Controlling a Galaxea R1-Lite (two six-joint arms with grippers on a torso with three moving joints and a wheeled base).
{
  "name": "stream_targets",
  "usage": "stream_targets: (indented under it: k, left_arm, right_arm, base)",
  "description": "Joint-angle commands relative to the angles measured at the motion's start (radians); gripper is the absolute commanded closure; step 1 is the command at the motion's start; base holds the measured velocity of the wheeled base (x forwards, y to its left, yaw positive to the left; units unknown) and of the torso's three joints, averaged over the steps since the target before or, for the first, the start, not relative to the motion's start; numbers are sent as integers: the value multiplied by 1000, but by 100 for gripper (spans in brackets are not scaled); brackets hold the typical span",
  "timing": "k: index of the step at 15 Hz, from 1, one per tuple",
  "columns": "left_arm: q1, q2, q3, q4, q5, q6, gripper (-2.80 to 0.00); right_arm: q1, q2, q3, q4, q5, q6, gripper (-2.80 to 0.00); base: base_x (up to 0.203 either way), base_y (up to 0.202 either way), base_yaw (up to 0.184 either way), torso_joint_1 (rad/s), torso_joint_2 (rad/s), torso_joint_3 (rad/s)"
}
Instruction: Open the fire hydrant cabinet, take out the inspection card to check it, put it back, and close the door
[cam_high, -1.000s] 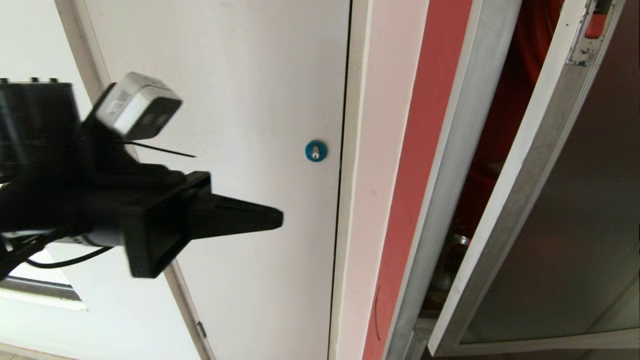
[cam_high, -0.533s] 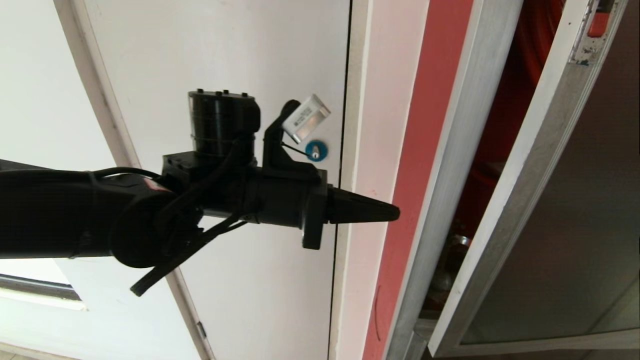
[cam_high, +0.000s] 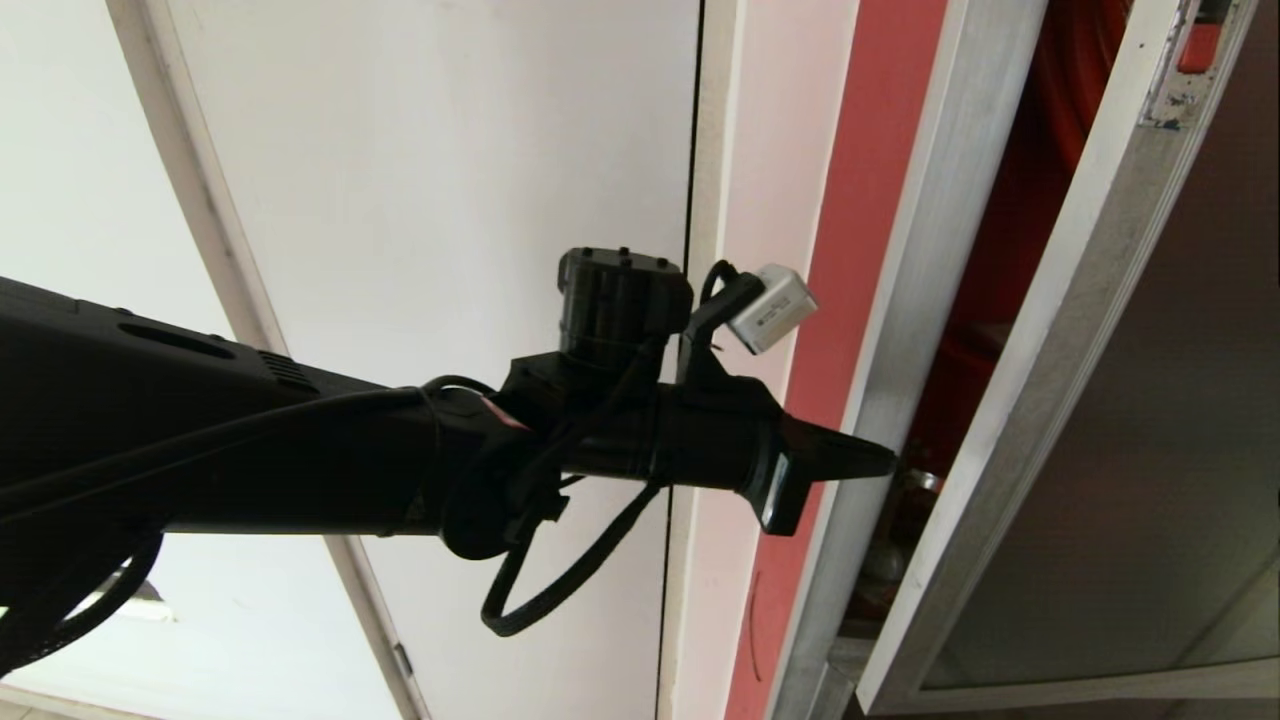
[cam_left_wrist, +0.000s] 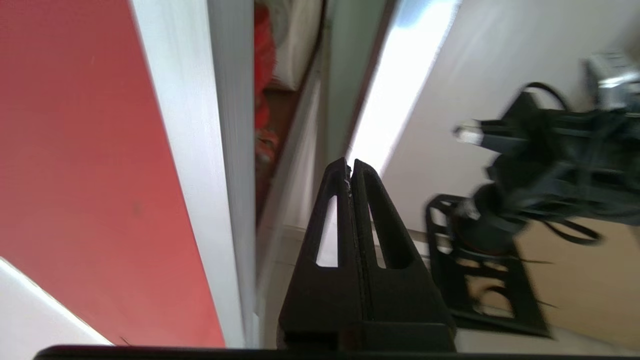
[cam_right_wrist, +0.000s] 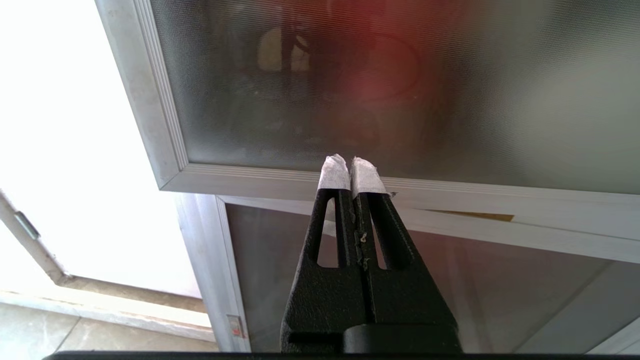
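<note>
Since the earlier head views, the left gripper (cam_high: 885, 460) has travelled rightward across the plain white door (cam_high: 450, 200) and now covers that door's round blue lock. Its tip has reached the silver frame of the fire hydrant cabinet (cam_high: 900, 330), at the gap beside the open door (cam_high: 1130, 420); contact cannot be confirmed.

The left arm extends level from the left edge of the head view, gripper pointing right. Its fingers (cam_left_wrist: 370, 210) are clenched together and hold nothing (the left wrist view shows them flush).

The right gripper (cam_right_wrist: 350, 172) points at the lower frame rail of a dark glass panel; its white-taped fingers (cam_right_wrist: 334, 172) are pressed together, empty.

The cabinet stands to the right of the white door, beyond a red wall strip (cam_high: 850, 300). Its door hangs ajar, red latch (cam_high: 1198, 45) at the upper edge, red interior visible in the gap. Pale floor (cam_right_wrist: 75, 325) lies below.
</note>
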Motion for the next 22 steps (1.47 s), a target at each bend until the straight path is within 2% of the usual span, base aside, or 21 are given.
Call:
stream_targets:
  k: [1, 4, 7, 9, 13, 22]
  left_arm:
    - [-30, 46, -48, -2, 9, 18, 0]
    - [-43, 73, -84, -2, 14, 39, 0]
    - [-43, 100, -112, -2, 52, 70, 0]
    - [-44, 106, -120, -2, 55, 108, 0]
    - [-67, 108, -128, -2, 93, 137, 0]
    - [-97, 78, -108, 5, 95, 125, 0]
  right_arm:
    - [0, 0, 0, 0, 1, 1, 0]
    - [0, 0, 0, 0, 2, -1, 0]
    - [0, 0, 1, 0, 1, -1, 0]
    - [0, 0, 0, 0, 1, -1, 0]
    - [0, 0, 1, 0, 1, -1, 0]
    - [0, 0, 1, 0, 1, -1, 0]
  base:
    - [0, 0, 0, 0, 0, 0]
    - [0, 0, 0, 0, 0, 0]
    - [0, 0, 0, 0, 0, 0]
    - [0, 0, 0, 0, 0, 0]
    - [0, 0, 0, 0, 0, 0]
    - [0, 0, 0, 0, 0, 0]
